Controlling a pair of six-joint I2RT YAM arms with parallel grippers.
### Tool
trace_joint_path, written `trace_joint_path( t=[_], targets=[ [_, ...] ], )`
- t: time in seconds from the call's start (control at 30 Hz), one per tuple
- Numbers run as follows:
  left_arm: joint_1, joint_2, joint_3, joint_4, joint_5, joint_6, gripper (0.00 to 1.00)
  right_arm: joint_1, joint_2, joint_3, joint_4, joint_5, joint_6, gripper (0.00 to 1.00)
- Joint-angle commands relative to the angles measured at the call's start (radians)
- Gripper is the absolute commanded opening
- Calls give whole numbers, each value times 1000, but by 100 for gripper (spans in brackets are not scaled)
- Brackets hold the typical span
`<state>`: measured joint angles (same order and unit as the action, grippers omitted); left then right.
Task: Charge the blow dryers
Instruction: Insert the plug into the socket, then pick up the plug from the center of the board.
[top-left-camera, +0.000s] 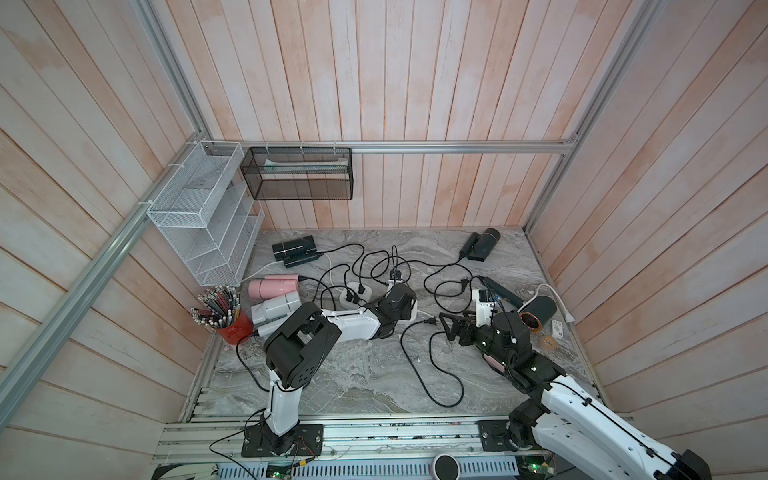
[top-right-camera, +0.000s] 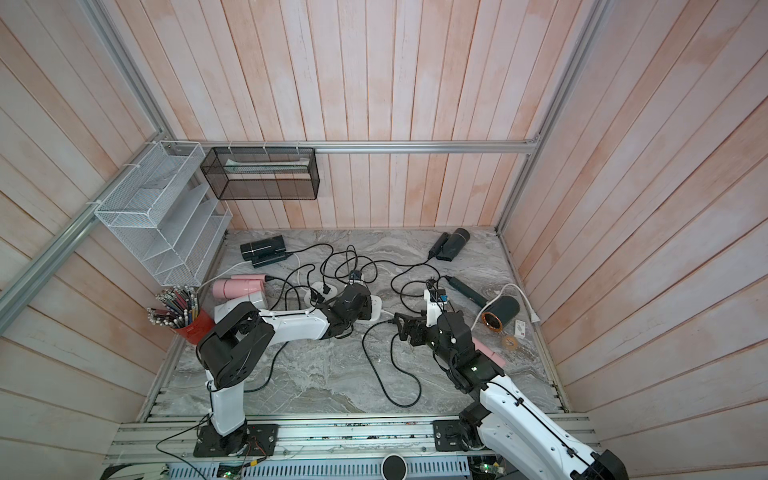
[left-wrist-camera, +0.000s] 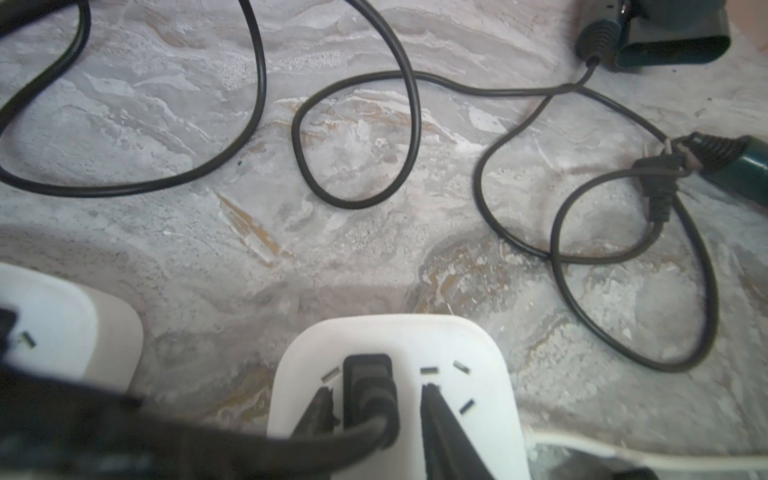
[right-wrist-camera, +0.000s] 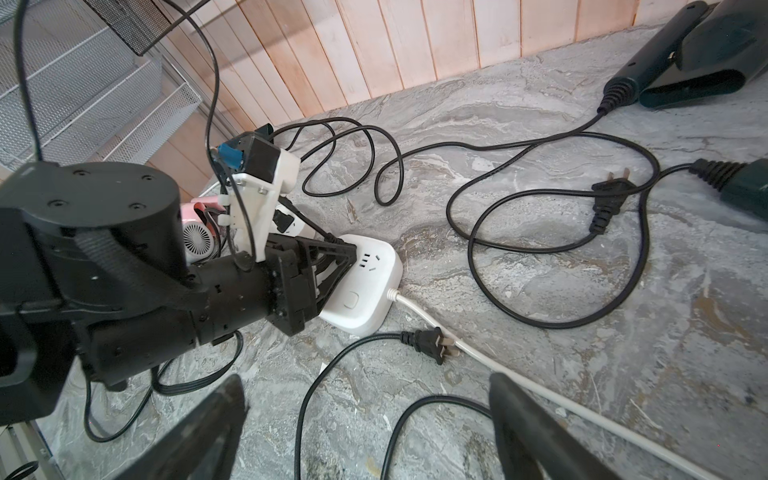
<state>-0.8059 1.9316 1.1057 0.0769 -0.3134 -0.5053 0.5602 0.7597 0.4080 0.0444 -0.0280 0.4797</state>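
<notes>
Partly hidden
Right arm (top-right-camera: 519, 411) covers most of a pink blow dryer (top-right-camera: 492, 353); left arm (top-right-camera: 291, 326) hides part of a power strip (top-right-camera: 375, 309).

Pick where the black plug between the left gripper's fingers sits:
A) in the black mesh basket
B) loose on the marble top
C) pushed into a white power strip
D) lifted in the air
C: in the left wrist view the black plug stands seated in a socket of the white power strip, with the left gripper straddling it, a gap showing at each finger.
</notes>
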Motion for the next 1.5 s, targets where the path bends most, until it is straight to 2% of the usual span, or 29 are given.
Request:
trace_joint_path(
  t=[0.0,0.2,0.4,0.53,0.7,0.8,1.03,1.4,1.47],
  targets=[
    [-4,-82,-42,-43,66,-10,39,-6,17,20,-5,-18,-1,91],
    [2,-240,-134,-13,140,-38,40,-77,88,69,-23,-75,-12,85],
    [27,-356,-204,14,277,-74,40,-206,186,155,-66,-107,-36,71],
    [38,-427,-278,54,326,-129,40,-294,283,219,-99,-110,-30,64],
    [80,-506,-360,121,403,-175,43,-358,432,299,-121,-88,-38,61],
    [92,-518,-383,138,445,-190,43,-387,513,338,-110,-70,-47,57],
    [92,-491,-444,200,552,-226,43,-453,720,430,-91,-65,-56,41],
    [70,-405,-513,279,569,-289,43,-468,908,520,-36,-88,-41,37],
    [70,-386,-514,299,572,-295,43,-468,920,526,-16,-99,-42,31]
  ],
)
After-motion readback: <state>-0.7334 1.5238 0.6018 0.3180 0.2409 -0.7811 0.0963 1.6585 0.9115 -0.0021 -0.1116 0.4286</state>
